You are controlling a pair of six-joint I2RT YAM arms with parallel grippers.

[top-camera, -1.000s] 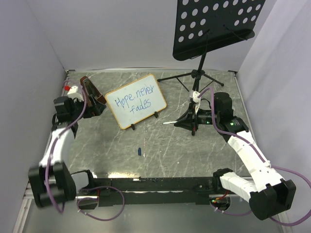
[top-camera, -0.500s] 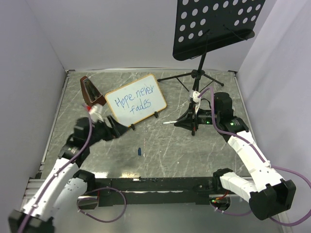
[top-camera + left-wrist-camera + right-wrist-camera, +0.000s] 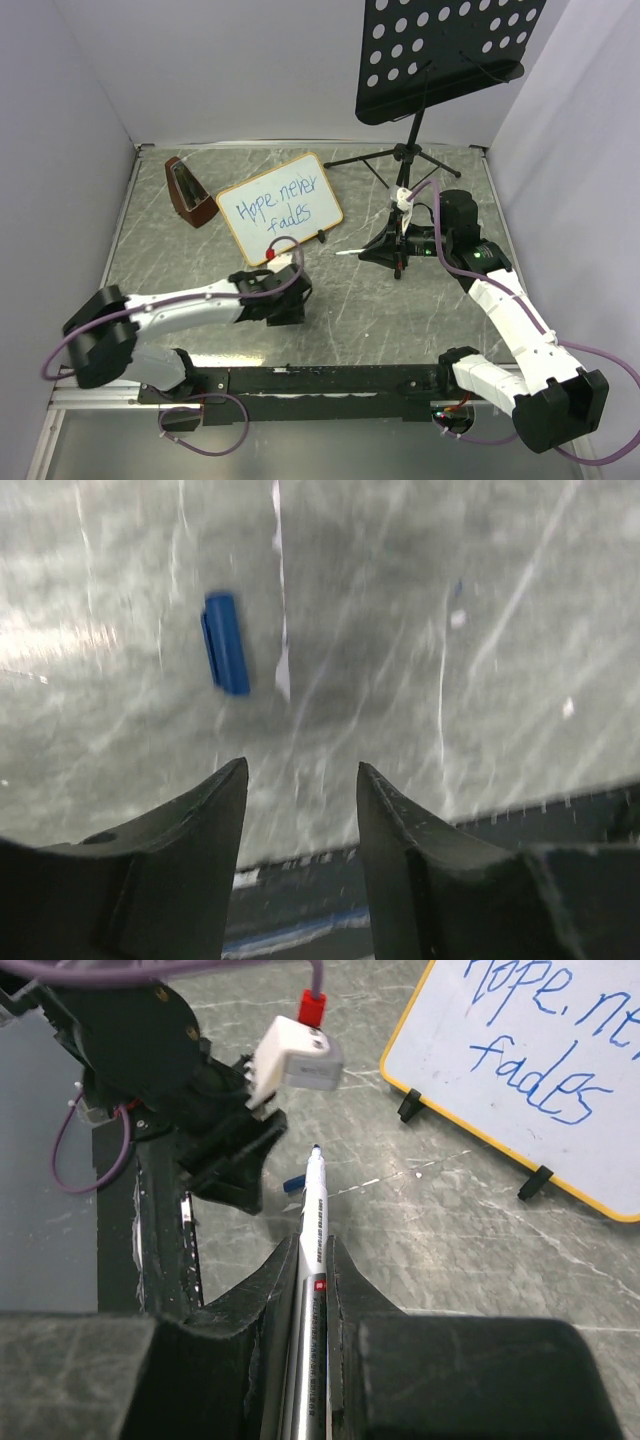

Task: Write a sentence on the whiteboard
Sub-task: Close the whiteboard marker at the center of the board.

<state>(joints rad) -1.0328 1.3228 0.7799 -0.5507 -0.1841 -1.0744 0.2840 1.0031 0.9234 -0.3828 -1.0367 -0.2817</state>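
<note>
The whiteboard (image 3: 280, 208) stands on its black feet at the back left of the table, with the sentence (image 3: 277, 206) "Hope never fades" in blue on it; its lower corner also shows in the right wrist view (image 3: 530, 1070). My right gripper (image 3: 388, 250) is shut on a white marker (image 3: 312, 1230), uncapped tip pointing left. My left gripper (image 3: 300, 765) hangs low over the table, fingers apart with nothing between them. A small blue cap (image 3: 226, 642) lies on the table just ahead of and left of its fingers. In the top view the left gripper (image 3: 285, 303) hides the cap.
A black perforated music stand (image 3: 440, 60) rises at the back right, its tripod legs (image 3: 385, 158) spreading on the table beside my right arm. A brown wedge-shaped object (image 3: 188, 192) stands left of the whiteboard. The black rail (image 3: 320, 380) runs along the near edge.
My left arm has swung from the brown object at the back left down to the front middle, over the blue cap, its jaws narrowing on the way. The right arm has not moved.
</note>
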